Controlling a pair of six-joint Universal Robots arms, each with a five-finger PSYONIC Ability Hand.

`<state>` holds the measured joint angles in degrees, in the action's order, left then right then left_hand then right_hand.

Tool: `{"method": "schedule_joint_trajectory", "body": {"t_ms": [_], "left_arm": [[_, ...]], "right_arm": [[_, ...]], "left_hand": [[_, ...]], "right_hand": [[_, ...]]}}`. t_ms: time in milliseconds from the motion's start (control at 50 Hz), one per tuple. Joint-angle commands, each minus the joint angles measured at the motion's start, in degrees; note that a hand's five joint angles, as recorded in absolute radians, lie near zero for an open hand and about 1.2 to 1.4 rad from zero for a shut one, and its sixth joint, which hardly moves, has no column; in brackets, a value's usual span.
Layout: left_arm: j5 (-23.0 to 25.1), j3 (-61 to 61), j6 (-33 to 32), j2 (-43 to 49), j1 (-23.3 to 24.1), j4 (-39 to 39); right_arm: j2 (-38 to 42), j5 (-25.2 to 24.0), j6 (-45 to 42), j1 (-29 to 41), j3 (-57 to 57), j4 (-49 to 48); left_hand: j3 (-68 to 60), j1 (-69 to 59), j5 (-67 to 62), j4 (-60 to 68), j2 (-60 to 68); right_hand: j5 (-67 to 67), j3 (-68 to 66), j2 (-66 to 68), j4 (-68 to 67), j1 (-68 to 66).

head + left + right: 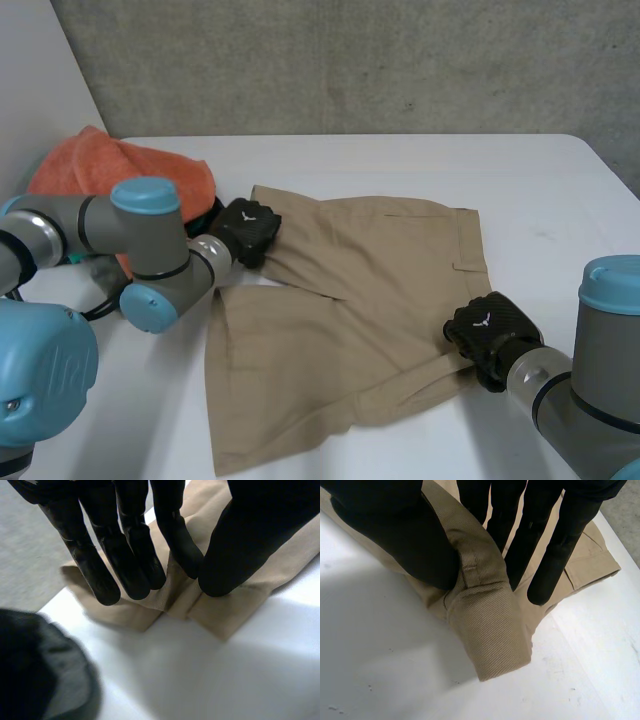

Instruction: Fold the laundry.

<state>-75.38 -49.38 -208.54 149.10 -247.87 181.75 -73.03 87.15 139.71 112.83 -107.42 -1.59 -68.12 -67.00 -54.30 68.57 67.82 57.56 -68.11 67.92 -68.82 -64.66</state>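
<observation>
Tan shorts lie spread and partly doubled over on the white table. My left hand is at the far left corner of the shorts, at a leg hem. In its wrist view the fingers and thumb pinch a raised ridge of the tan cloth at that edge. My right hand is at the near right edge, on the waistband. There its thumb and fingers squeeze a fold of waistband that has a belt loop on it.
An orange cloth is heaped at the table's back left, behind my left arm. A dark rounded thing lies close beside the left hand. Grey floor shows behind the table. Bare table lies to the right and behind the shorts.
</observation>
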Motion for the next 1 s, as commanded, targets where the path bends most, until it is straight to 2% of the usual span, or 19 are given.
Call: {"method": "schedule_joint_trajectory", "body": {"t_ms": [20, 140, 400, 420, 440, 480, 520, 560, 680, 780, 860, 1000], "left_arm": [[-11.5, -6.3, -0.3, -8.4, 0.6, 0.3], [-10.8, -14.8, -0.6, -15.1, 0.5, 2.4], [-10.8, -18.7, -0.6, -15.3, 0.5, 4.1], [-10.8, -18.7, -0.6, -15.3, 0.4, 4.1], [-10.7, -18.7, -0.6, -15.4, 0.4, 4.1], [-11.0, -19.0, -0.6, -15.9, 0.4, 3.6], [-11.4, -19.2, -0.5, -16.9, 0.5, 3.4], [-11.4, -20.3, 0.5, -21.2, 0.3, 2.3], [-11.5, -29.7, 2.0, -33.8, 0.7, -2.1], [-11.5, -40.7, 8.9, -46.3, 3.2, -5.3], [-11.4, -47.6, 15.2, -52.5, 5.8, -7.8], [-11.4, -56.7, 22.9, -53.8, 9.7, -9.8]], "right_arm": [[-0.1, 0.0, 0.0, 0.2, 0.0, 0.1], [-0.2, 0.0, 0.1, 0.4, 0.0, 0.1], [-1.1, 0.4, 3.2, 0.9, 0.1, 0.9], [-1.4, 0.4, 3.6, 0.9, 0.2, 1.0], [-1.8, 0.4, 4.0, 0.9, 0.3, 1.0], [-2.6, 0.3, 5.4, 0.9, 0.6, 1.0], [-3.2, 0.1, 6.7, 1.0, 1.2, 1.4], [-3.4, 0.0, 7.2, 1.0, 1.6, 1.7], [-3.2, -0.1, 11.2, 3.0, 5.5, 2.5], [-2.9, 0.0, 17.3, 3.3, 8.8, 2.6], [-2.3, 0.1, 21.2, 3.2, 10.7, 2.6], [-0.2, 0.0, 22.4, 2.9, 11.7, 2.7]], "left_hand": [[-11.9, -13.0, -15.7, 11.4, 12.2], [-11.9, -13.0, -15.7, 11.4, 12.2], [-11.9, -13.0, -15.7, 11.4, 12.2], [-4.2, -5.4, -8.1, 3.8, 4.5], [13.7, 12.5, 9.8, -14.1, -13.4], [33.3, 32.1, 29.4, -33.7, -33.0], [35.2, 34.1, 31.4, -35.6, -34.9], [39.4, 38.3, 35.6, -39.8, -39.1], [40.1, 39.0, 36.3, -40.5, -39.8], [40.1, 39.0, 36.3, -40.5, -39.8], [39.9, 38.8, 36.1, -40.4, -39.6], [40.1, 39.0, 36.3, -40.5, -39.8]], "right_hand": [[12.4, -11.9, 12.1, -11.2, -15.3], [12.4, -11.9, 12.1, -11.2, -15.3], [12.4, -11.9, 12.1, -11.2, -15.3], [12.4, -11.9, 12.1, -11.2, -15.3], [12.4, -11.9, 12.1, -11.2, -15.3], [12.4, -11.9, 12.1, -11.2, -15.3], [12.4, -11.9, 12.1, -11.2, -15.3], [12.4, -11.9, 12.1, -11.2, -15.3], [12.4, -11.9, 12.1, -11.2, -15.3], [12.4, -11.9, 12.1, -11.2, -15.3], [12.4, -11.9, 12.1, -11.2, -15.3], [12.4, -11.9, 12.1, -11.2, -15.3]]}}
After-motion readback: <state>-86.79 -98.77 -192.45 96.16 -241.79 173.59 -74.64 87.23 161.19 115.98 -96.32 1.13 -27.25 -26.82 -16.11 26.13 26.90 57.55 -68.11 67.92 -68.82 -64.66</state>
